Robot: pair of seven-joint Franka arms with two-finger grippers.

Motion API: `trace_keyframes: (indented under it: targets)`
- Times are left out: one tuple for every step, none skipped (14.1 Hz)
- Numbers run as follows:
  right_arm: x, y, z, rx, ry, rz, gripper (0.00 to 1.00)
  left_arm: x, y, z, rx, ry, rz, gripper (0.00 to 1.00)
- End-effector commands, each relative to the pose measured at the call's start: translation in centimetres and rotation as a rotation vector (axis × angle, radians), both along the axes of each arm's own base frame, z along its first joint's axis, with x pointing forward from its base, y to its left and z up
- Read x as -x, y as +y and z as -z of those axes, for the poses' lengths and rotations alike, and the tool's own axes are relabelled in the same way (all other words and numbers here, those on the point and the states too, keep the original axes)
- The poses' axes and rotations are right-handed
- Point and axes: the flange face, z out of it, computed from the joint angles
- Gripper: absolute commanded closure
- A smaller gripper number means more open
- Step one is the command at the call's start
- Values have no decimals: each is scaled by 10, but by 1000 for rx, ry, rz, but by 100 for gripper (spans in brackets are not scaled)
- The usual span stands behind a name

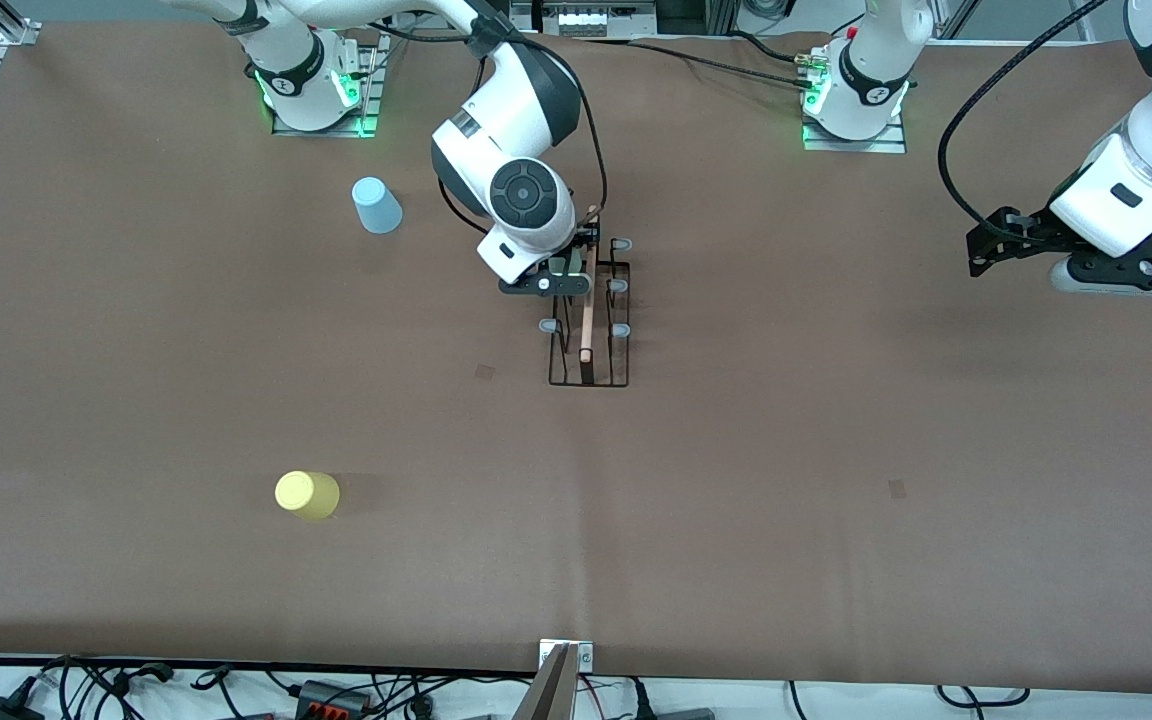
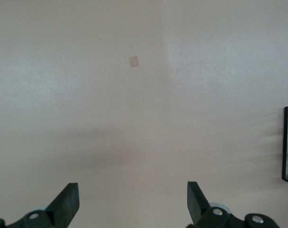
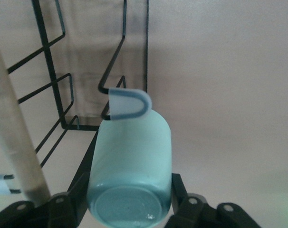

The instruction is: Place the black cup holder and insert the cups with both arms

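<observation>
The thin black wire cup holder (image 1: pixel 591 330), with its light wooden rod handle and pale grey-blue peg tips, stands near the middle of the brown worktop (image 1: pixel 836 450). The right end effector (image 3: pixel 129 202) is down at the holder's end nearest the robots' edge, with a small pale green tapered cup (image 3: pixel 129 166) between its fingers, the cup's mouth pushed onto one grey-blue peg tip (image 3: pixel 129 102). The fingers flank the cup's base closely, but I cannot tell whether they are clamping it or have just let go.

The left end effector (image 2: pixel 132 202) waits over bare worktop toward the left arm's end, jaws spread wide, holding nothing; only a corner of the holder shows at the edge of its wrist view.

A small light blue cup (image 1: pixel 376 205) stands toward the right arm's end near the robots' edge, and a small yellow cup (image 1: pixel 307 495) sits closer to the front camera's edge, both well apart from the holder.

The risk I see: the green cup looks only shallowly seated, so if the fingers withdraw at an angle they could drag it off the peg. The holder is light wire, so a sideways nudge from the arm could also shift or tip it.
</observation>
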Motion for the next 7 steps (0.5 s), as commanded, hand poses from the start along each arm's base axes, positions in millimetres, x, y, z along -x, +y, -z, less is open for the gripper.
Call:
trace_keyframes:
  targets:
    - [-12, -1, -23, 3, -31, 53, 0, 3, 3, -5, 16, -15, -17, 0]
    - [-27, -12, -51, -8, -52, 82, 0, 3, 6, -4, 18, -12, -21, 0]
    - [-42, -25, -65, 6, -47, 102, 0, 3, 7, -3, 17, -9, -22, 0]
    - [-64, -43, -85, 15, -55, 143, 0, 2, 7, -3, 18, -9, -22, 0]
    - [-89, -70, -93, 39, -78, 181, 0, 2, 7, -4, 18, -12, -21, 0]
    - [-117, -105, -93, 81, -110, 237, 0, 3, 6, -4, 18, -10, -21, 0]
    - [-141, -142, -89, 114, -131, 292, 0, 3, 6, -4, 18, -9, -19, 0]
